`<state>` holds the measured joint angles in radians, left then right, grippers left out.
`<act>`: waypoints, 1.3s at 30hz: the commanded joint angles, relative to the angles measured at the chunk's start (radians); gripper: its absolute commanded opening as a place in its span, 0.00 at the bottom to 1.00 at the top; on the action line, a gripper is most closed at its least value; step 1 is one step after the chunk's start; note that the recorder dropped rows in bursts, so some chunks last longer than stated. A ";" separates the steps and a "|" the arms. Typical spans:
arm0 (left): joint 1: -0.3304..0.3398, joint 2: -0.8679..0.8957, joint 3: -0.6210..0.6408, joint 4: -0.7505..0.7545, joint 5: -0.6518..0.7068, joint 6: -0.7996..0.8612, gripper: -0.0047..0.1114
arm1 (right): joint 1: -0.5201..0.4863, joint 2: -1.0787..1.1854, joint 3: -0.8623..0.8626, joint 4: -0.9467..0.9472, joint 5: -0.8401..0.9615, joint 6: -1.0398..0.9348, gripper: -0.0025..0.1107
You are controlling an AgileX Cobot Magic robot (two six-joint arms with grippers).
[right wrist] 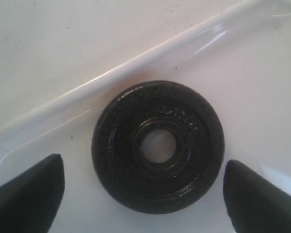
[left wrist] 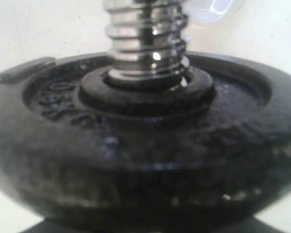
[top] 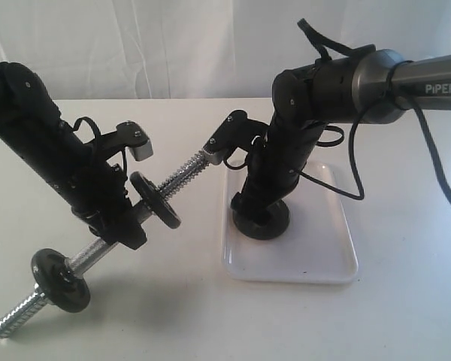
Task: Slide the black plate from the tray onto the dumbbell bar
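Two arms work over a white table (top: pixel 406 301) in the exterior view. The left claw (top: pixel 128 229) is clamped around the smooth middle of the dumbbell bar (top: pixel 184 174) and holds it tilted, the low threaded end down near the table at the left and the high end pointing toward the tray (top: pixel 323 248). Two black discs sit on that bar, the lower disc (top: pixel 60 280) close to the low end and the upper disc (top: pixel 156 200) just above the claw. The right claw (top: pixel 259 214) points straight down into the tray, right over the black plate (top: pixel 274 223), which lies flat on the tray floor near the tray's left side. The high end of the bar stops just beside the right arm, short of the tray.

From the left wrist view, one disc (left wrist: pixel 145 145) fills nearly the whole picture, with the shiny threaded bar (left wrist: pixel 145 43) passing through its centre hole. The claw's own fingers are not seen here.

From the right wrist view, the black plate (right wrist: pixel 116 145) lies flat in the tray (right wrist: pixel 262 97), near its raised rim, white showing through the centre hole. The right claw (right wrist: pixel 144 194) stands wide open, its two dark fingertips (right wrist: pixel 29 194) on either side of the plate and clear of it.
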<state>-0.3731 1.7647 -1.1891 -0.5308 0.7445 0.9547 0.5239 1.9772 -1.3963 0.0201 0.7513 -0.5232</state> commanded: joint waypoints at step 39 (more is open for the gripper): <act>0.000 -0.063 -0.029 -0.142 0.056 0.010 0.04 | 0.004 -0.009 0.001 0.094 -0.027 0.156 0.75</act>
<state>-0.3731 1.7647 -1.1891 -0.5410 0.7547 0.9645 0.5239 1.9749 -1.3963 0.1033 0.7152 -0.4459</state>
